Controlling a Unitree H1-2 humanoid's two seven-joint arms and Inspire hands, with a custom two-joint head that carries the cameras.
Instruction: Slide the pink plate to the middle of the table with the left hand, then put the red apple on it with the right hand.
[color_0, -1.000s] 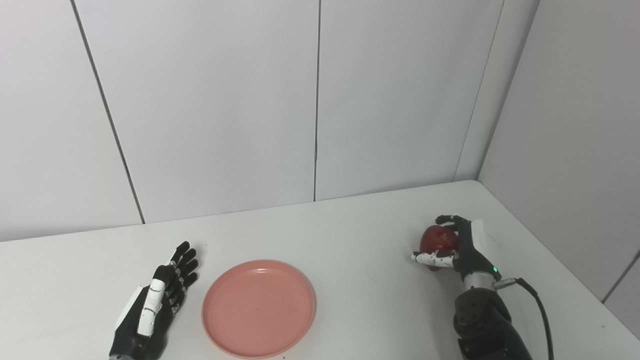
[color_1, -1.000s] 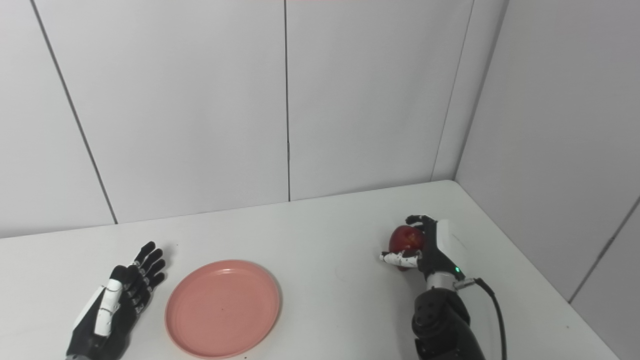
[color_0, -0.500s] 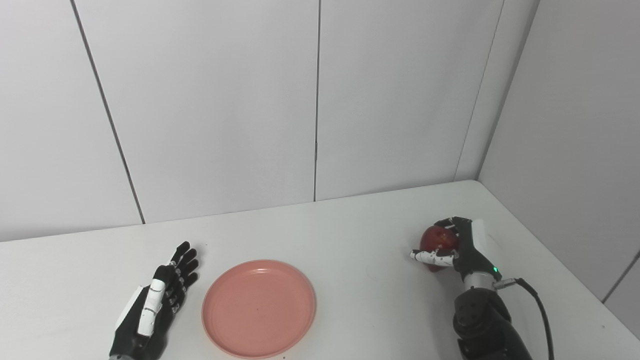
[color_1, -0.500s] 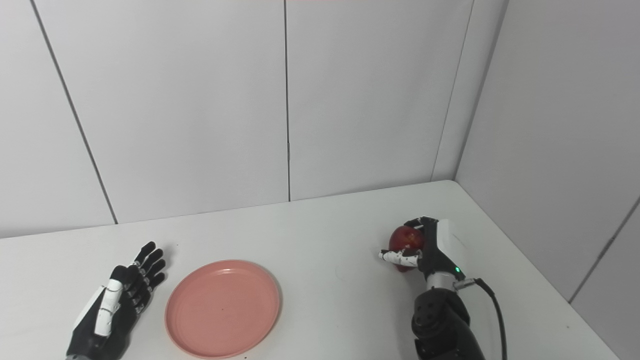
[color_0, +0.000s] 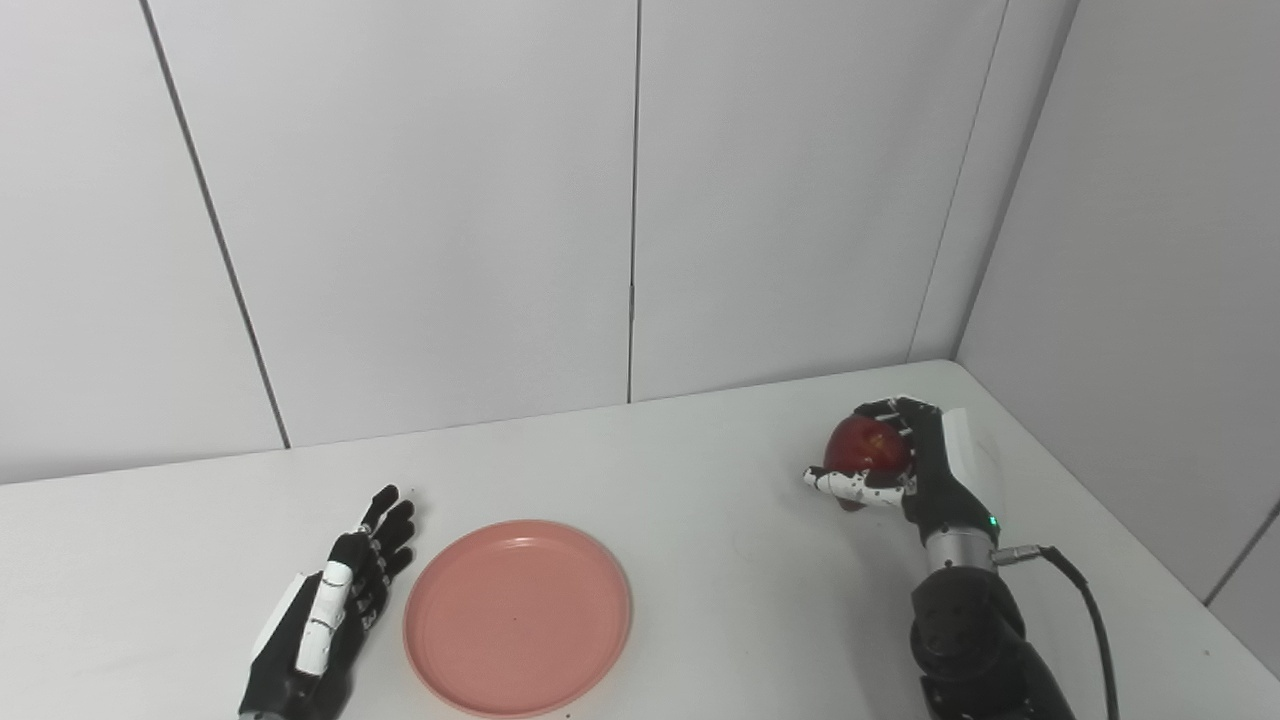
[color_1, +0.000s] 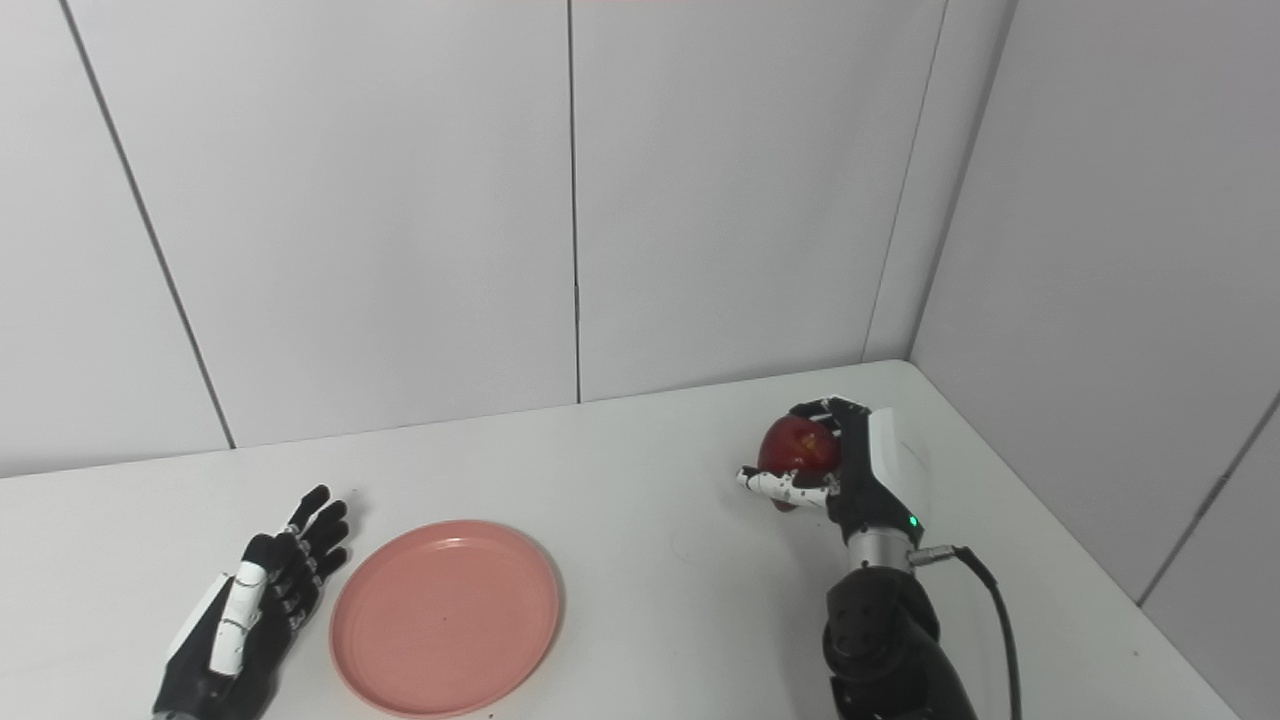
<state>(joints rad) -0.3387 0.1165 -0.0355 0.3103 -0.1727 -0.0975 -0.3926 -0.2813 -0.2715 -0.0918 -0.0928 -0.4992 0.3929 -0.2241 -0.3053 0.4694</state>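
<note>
The pink plate (color_0: 517, 612) lies flat on the white table (color_0: 700, 470), left of centre near the front edge. My left hand (color_0: 330, 610) rests open and empty just left of the plate, fingers straight and pointing away, apart from the rim. My right hand (color_0: 905, 465) is shut on the red apple (color_0: 866, 447) and holds it lifted above the table at the right, thumb across its near side and fingers round its far side. The apple also shows in the right eye view (color_1: 798, 446).
White wall panels stand behind the table and along its right side. A black cable (color_0: 1085, 600) runs from my right wrist. The table's right edge (color_0: 1150, 560) lies close to my right arm.
My right hand has closed on the apple and lifted it up off the table, slightly to the left. My left hand has shifted a little toward the plate.
</note>
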